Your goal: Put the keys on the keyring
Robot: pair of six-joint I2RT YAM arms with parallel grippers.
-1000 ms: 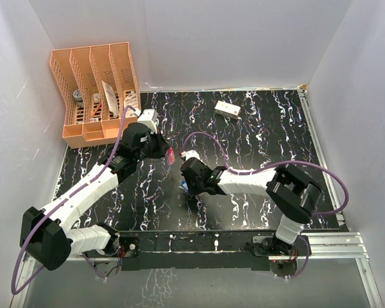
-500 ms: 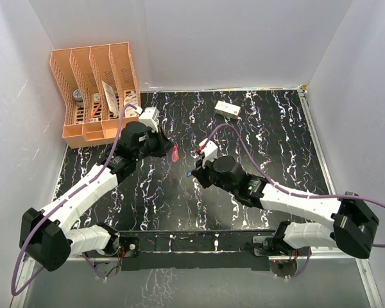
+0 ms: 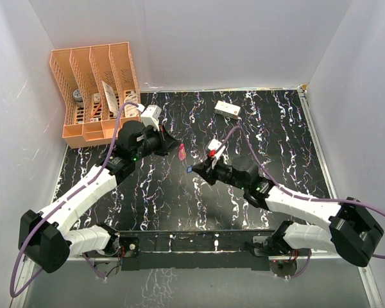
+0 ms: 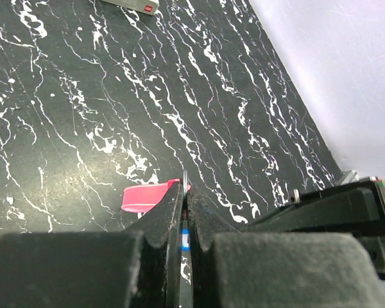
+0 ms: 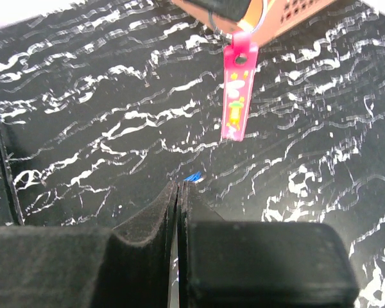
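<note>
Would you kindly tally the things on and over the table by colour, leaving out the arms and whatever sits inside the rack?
Pink key: 1
Blue key: 1
Silver keyring: 1
White box: 1
Orange file rack: 1
Total: 5
</note>
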